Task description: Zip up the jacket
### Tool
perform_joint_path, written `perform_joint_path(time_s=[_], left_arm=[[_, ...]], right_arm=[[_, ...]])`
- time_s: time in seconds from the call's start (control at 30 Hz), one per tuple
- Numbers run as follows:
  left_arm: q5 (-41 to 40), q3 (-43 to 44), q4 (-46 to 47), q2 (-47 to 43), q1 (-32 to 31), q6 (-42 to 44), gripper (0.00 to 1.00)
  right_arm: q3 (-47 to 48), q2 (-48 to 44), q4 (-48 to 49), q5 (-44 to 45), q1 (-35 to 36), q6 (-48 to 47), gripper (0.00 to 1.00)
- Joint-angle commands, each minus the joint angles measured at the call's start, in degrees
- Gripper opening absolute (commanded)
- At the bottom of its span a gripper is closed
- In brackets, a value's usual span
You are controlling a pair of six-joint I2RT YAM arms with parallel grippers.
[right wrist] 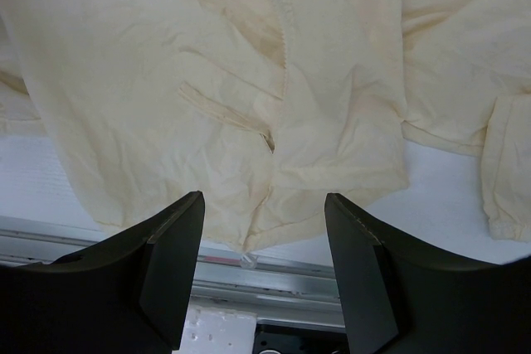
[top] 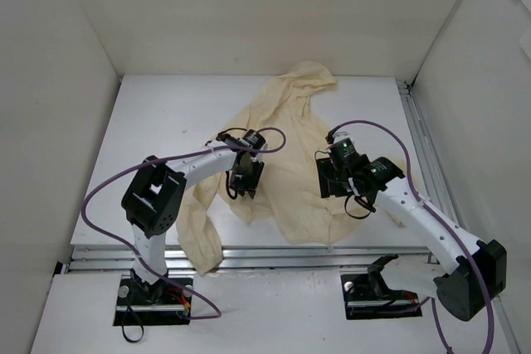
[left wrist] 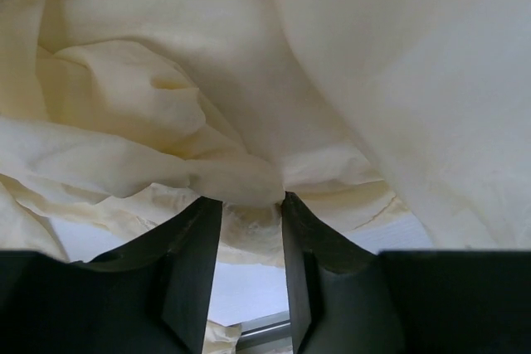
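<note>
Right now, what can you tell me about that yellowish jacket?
The jacket is thin, wrinkled pale cream fabric, spread on the white table, hood toward the far wall, one sleeve hanging over the near edge. A zipper line and slit pocket show. The left gripper pinches a fold; the right gripper hovers open above the hem.

No text, label, brand or number can be read in any view. The jacket bears no legible marking.
</note>
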Motion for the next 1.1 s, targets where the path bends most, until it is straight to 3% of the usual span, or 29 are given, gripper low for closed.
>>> perform_joint_path(time_s=[0.0, 0.13, 0.33, 0.77, 1.07], left_arm=[[-0.2, 1.4, 0.2, -1.0, -0.2, -0.4, 0.30], [0.3, 0.7, 0.9, -1.4, -0.2, -0.3, 0.22], [3.4, -0.4, 2.4, -1.6, -0.2, -0.2, 0.00], [8.3, -2.2, 3.4, -14.2, 2.6, 0.8, 0.00], [11.6, -4.0, 5.5, -17.6, 3.1, -0.3, 0.00]], right_arm=[[0.2, -1.2, 1.2, 0.3, 0.5, 0.8, 0.57], [0.2, -1.1, 1.1, 0.4, 0.5, 0.9, 0.57], [-0.3, 0.2, 1.0, 0.5, 0.5, 1.6, 0.57], [-1.2, 8.7, 1.0, 3.5, 0.0, 3.2, 0.59], [-2.1, 13.9, 0.8, 4.1, -0.3, 4.4, 0.51]])
